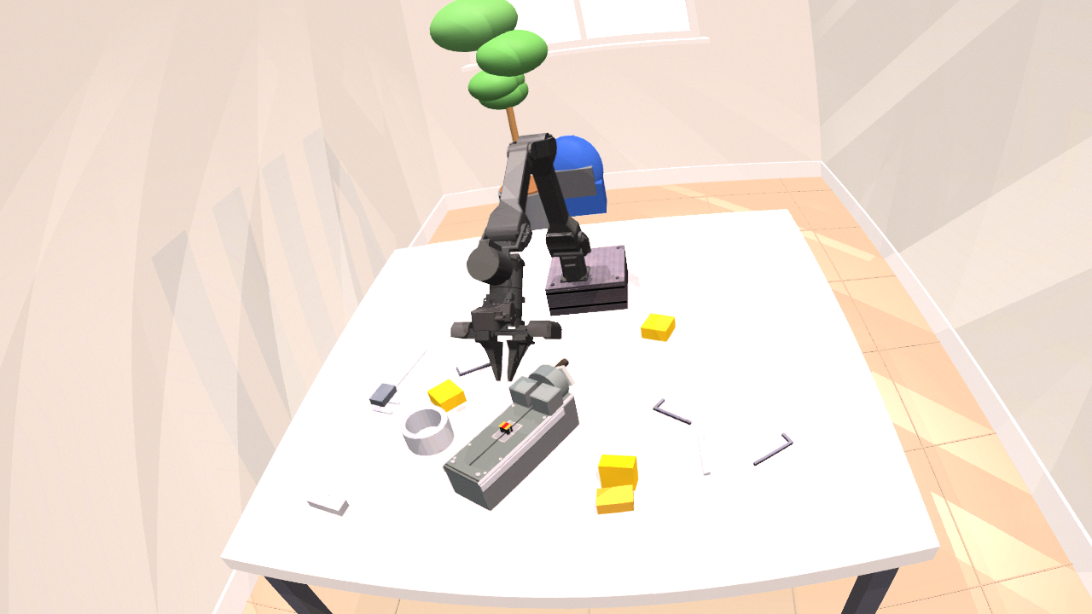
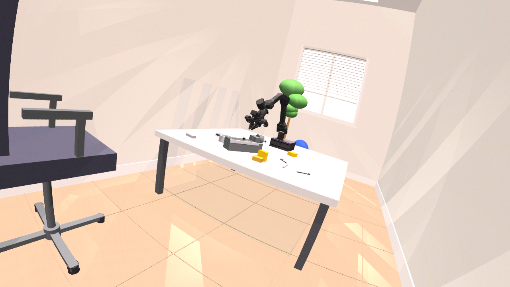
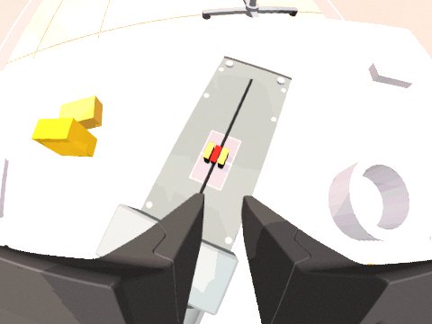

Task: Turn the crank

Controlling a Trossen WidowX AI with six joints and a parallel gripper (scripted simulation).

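Observation:
The grey machine (image 1: pixel 508 481) (image 2: pixel 242 146) (image 3: pixel 180 171) stands on the table. Its red pointer (image 1: pixel 504 426) (image 3: pixel 216 154) sits between the two brass marks, the left one (image 3: pixel 209 152) and the right one (image 3: pixel 223 157). In the wrist view the pointer looks level with them; a tiny offset cannot be told. The crank's brown handle (image 1: pixel 562 362) is at the machine's far end, outside the wrist view. My gripper (image 1: pixel 503 379) (image 2: pixel 252 128) (image 3: pixel 223 203) is empty, its fingers a narrow gap apart. It hangs above the machine's housing end, clear of the handle.
A grey ring (image 1: pixel 427 431) (image 3: pixel 369 202) and a yellow block (image 1: pixel 446 394) lie left of the machine in the top view. Two yellow blocks (image 1: pixel 617 472) (image 1: pixel 614 500) are right of it, with another (image 1: pixel 658 327) farther back. Dark hex keys (image 1: pixel 673 413) (image 1: pixel 773 450) lie right.

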